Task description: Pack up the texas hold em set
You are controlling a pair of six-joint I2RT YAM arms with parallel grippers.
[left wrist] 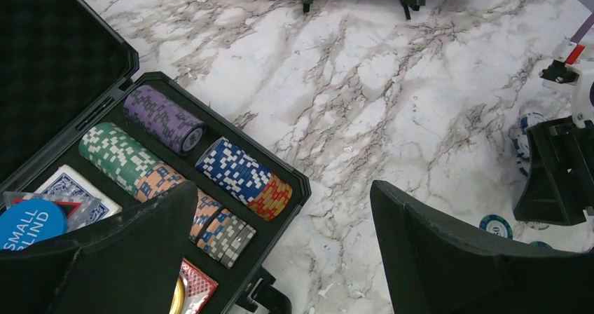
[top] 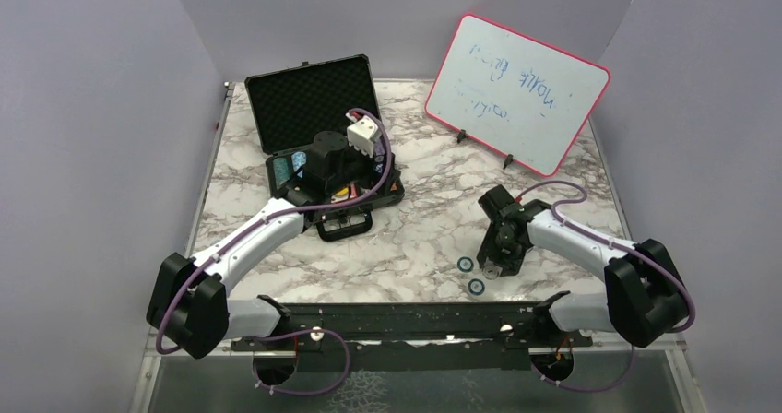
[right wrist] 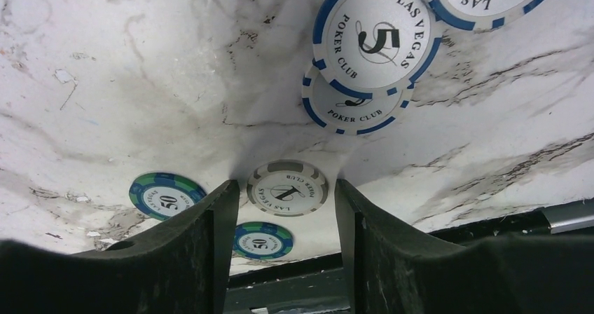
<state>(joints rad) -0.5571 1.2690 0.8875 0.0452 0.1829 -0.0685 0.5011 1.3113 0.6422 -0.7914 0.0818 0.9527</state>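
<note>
**Case open, loose chips by the near edge**

Your left gripper hangs over the case, fingers spread wide and empty. The case lies open at the table's far-left corner, with chip rows in its tray. Your right gripper is down by the near edge, right of middle — fingers narrowed either side of a grey chip, small gaps showing. Blue chips and green chips lie beside it.
</note>
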